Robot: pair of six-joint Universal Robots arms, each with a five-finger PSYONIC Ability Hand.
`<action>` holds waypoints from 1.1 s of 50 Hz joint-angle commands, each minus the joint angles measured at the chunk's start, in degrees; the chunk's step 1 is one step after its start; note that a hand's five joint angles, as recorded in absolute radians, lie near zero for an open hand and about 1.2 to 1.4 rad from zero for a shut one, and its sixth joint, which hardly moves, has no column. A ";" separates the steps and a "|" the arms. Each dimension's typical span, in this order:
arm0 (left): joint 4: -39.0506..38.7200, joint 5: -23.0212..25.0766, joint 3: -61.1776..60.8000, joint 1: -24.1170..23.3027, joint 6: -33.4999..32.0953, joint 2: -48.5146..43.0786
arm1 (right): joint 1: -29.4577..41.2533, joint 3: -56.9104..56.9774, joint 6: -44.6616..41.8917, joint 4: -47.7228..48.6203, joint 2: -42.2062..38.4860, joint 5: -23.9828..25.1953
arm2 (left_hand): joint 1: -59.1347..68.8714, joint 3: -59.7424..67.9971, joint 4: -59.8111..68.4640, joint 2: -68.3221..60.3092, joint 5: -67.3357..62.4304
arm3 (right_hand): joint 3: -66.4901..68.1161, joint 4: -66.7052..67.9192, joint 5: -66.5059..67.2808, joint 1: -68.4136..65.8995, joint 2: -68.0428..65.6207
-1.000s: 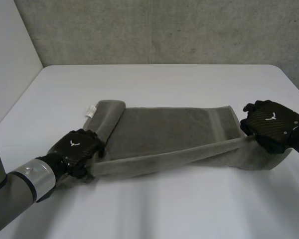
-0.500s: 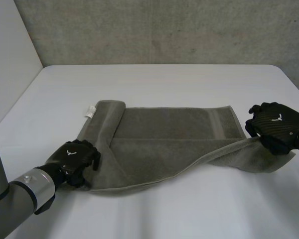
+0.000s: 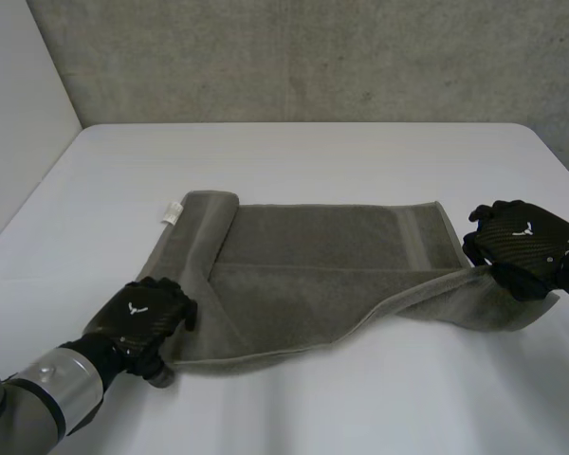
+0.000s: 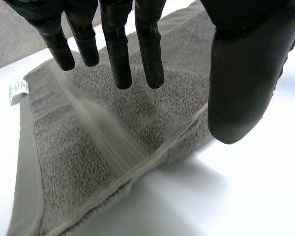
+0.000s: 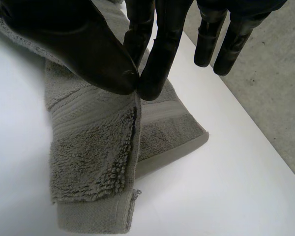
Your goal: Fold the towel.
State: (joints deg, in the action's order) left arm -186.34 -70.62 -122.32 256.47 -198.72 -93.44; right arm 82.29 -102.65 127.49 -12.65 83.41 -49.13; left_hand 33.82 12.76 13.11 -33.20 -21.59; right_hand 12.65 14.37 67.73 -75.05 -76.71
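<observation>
Grey-brown towel (image 3: 313, 275) lies across the middle of the white table (image 3: 360, 408), with its long sides running from the table's left edge toward its right edge.

Closest to the table's near edge is the left hand (image 3: 142, 320), at the end of the grey left arm (image 3: 38, 403). It sits at the towel's near left corner. In the left wrist view its fingers (image 4: 119, 54) are straight and spread out, well apart from the thumb, and they have hold of nothing. The towel's corner lies flat on the table below them, and its hem runs under the tip of the thumb.

From that corner the towel's near edge lies on the table, then lifts up toward the right.

A little farther back, near the table's right edge, is the right hand (image 3: 522, 245). It has the towel's right end. In the right wrist view its thumb and two fingers (image 5: 160, 64) are pressed together with the hem pinched between them. The other fingers are straight and hold nothing. Below the pinch the fluffy cloth drops down to the table.

Farther back, the towel's far long edge lies flat. Its left end is turned over into a soft hump, and a small white label (image 3: 173, 210) sticks out beside it.

Behind the table's far edge stands a grey stone wall (image 3: 313, 57).
</observation>
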 commanded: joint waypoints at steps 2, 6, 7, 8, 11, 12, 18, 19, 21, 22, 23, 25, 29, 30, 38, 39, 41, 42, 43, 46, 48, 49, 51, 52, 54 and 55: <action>-1.92 -0.75 0.15 -0.27 -0.36 -3.58 | -0.20 0.00 -0.05 0.00 0.00 0.09 | -2.41 -2.76 -3.11 1.80 0.18 | -2.65 -4.37 2.27 -4.95 -3.29; -2.89 -0.84 0.51 -0.44 -0.44 -6.40 | -0.11 0.00 -0.05 0.00 0.00 0.17 | -1.24 -2.76 -3.11 0.62 -0.99 | -2.65 -4.37 2.27 -4.95 -3.29; -2.89 -0.84 0.51 -0.44 -0.44 -6.40 | -0.20 -0.09 -0.14 0.00 -0.09 0.17 | -1.23 -2.76 -3.11 0.62 -1.00 | -2.65 -4.37 2.27 -4.95 -3.29; -3.50 -0.92 0.59 -0.44 -0.44 -7.19 | -0.20 -0.09 -0.14 0.00 -0.09 0.17 | 0.60 -2.76 -3.11 -1.22 -2.83 | -2.65 -4.37 2.27 -4.95 -3.29; -4.99 -1.62 0.86 -0.36 -0.44 -7.81 | -0.37 0.00 -0.23 0.00 -0.09 0.17 | 14.49 -2.76 -3.11 -15.11 -16.73 | -2.65 -4.37 2.27 -4.95 -3.29; -5.00 -1.63 0.86 -0.36 -0.44 -7.81 | -0.46 0.00 -0.31 0.08 -0.18 0.09 | 14.58 -2.76 -3.11 -15.20 -16.81 | -2.65 -4.37 2.27 -4.95 -3.29; -6.23 -3.47 1.91 0.35 -1.59 -7.46 | -0.64 -0.09 -0.49 -0.35 -0.18 -0.35 | 46.18 -2.76 -3.11 -46.80 -48.41 | -2.65 -4.37 2.27 -4.95 -3.29; -6.06 -3.47 2.17 0.35 -1.93 -6.94 | -0.64 -0.09 -0.49 -0.35 -0.18 -0.35 | 46.18 -2.76 -3.11 -46.80 -48.41 | -2.65 -4.37 2.27 -4.95 -3.29; -5.45 -3.39 2.52 0.52 -2.29 -5.54 | -0.73 -0.18 -0.49 -1.84 0.09 0.00 | 46.18 -2.76 -3.11 -46.80 -48.41 | -2.65 -4.37 2.27 -4.95 -3.29; -4.48 -3.39 2.61 0.78 -2.46 -2.83 | -0.73 -0.18 -0.49 -1.85 0.09 0.00 | 46.18 -2.76 -3.11 -46.80 -48.41 | -2.65 -4.37 2.27 -4.95 -3.29; -4.47 -3.39 2.62 0.79 -2.47 -2.80 | -0.73 -0.18 -0.67 -3.07 0.61 0.26 | 46.18 -2.76 -3.11 -46.80 -48.41 | -2.65 -4.37 2.27 -4.95 -3.29; -2.98 -3.30 2.79 1.05 -2.38 0.54 | -0.81 -0.09 -0.93 -4.66 1.67 0.44 | 46.18 -2.76 -3.11 -46.80 -48.41 | -2.65 -4.37 2.27 -4.95 -3.29; 0.53 -2.95 4.11 1.75 -1.85 9.56 | -1.08 0.17 -1.02 -9.04 6.49 1.23 | 46.18 -2.76 -3.11 -46.80 -48.41 | -2.65 -4.37 2.27 -4.95 -3.29; 0.54 -2.95 4.11 1.75 -1.85 9.59 | -1.08 0.17 -1.02 -9.06 6.50 1.23 | 46.18 -2.76 -3.11 -46.80 -48.41 | -2.65 -4.37 2.27 -4.95 -3.29; 9.40 -2.16 8.76 4.48 -1.85 20.48 | -3.27 2.71 -2.07 -16.33 14.76 5.26 | 46.18 -2.76 -3.11 -46.80 -48.41 | -2.65 -4.37 2.27 -4.95 -3.29; 9.41 -2.16 8.77 4.48 -1.85 20.49 | -3.28 2.72 -2.07 -16.35 14.76 5.27 | 46.18 -2.76 -3.11 -46.80 -48.41 | -2.65 -4.37 2.27 -4.95 -3.29; 12.47 -0.84 10.60 5.44 -1.85 21.54 | -3.71 4.73 -2.42 -19.94 16.17 6.76 | 46.18 -2.76 -3.11 -46.80 -48.41 | -2.65 -4.37 2.27 -4.95 -3.29; 12.49 -0.84 10.61 5.45 -1.85 21.54 | -3.71 4.74 -2.42 -19.95 16.17 6.77 | 46.18 -2.76 -3.11 -46.80 -48.41 | -2.65 -4.37 2.27 -4.95 -3.29; 13.88 0.12 11.22 5.97 -1.85 21.72 | -3.71 5.70 -2.60 -21.43 16.78 7.29 | 46.18 -2.76 -3.11 -46.80 -48.41 | -2.65 -4.37 2.27 -4.95 -3.29; 15.48 1.36 11.93 7.03 -1.85 21.72 | -3.80 7.81 -3.47 -23.81 17.84 8.17 | 46.18 -2.76 -3.11 -46.80 -48.41 | -2.65 -4.37 2.27 -4.95 -3.29; 17.67 3.81 13.42 9.83 -1.94 22.16 | -3.80 8.87 -3.92 -24.44 18.02 8.35 | 46.18 -2.76 -3.11 -46.80 -48.41 | -2.65 -4.37 2.27 -4.95 -3.29; 17.68 3.82 13.43 9.84 -1.94 22.16 | -3.80 10.01 -4.27 -24.70 18.45 8.35 | 46.18 -2.76 -3.11 -46.80 -48.41 | -2.65 -4.37 2.27 -4.95 -3.29; 18.11 5.92 14.56 12.55 -1.85 22.69 | -3.80 11.42 -4.53 -24.79 18.63 8.00 | 46.18 -2.76 -3.11 -46.80 -48.41 | -2.65 -4.37 2.27 -4.95 -3.29; 18.11 5.93 14.57 12.56 -1.85 22.69 | -3.80 11.42 -4.53 -24.79 18.63 8.00 | 46.18 -2.76 -3.11 -46.80 -48.41 | -2.65 -4.37 2.27 -4.95 -3.29; 18.20 7.68 14.83 14.40 -1.85 22.69 | -3.63 11.42 -4.62 -24.70 18.11 7.82 | 46.18 -2.76 -3.11 -46.80 -48.41 | -2.65 -4.37 2.27 -4.95 -3.29; 18.20 7.69 14.83 14.41 -1.85 22.69 | -3.63 11.42 -4.62 -24.70 18.10 7.82 | 46.18 -2.76 -3.11 -46.80 -48.41 | -2.65 -4.37 2.27 -4.95 -3.29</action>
State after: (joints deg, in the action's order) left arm -168.52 -66.11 -108.47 267.20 -200.61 -70.97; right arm 78.45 -92.38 123.24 -37.50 101.91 -40.84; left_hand 72.23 12.76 13.11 -75.43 -65.46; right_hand 12.65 14.37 67.73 -75.05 -76.71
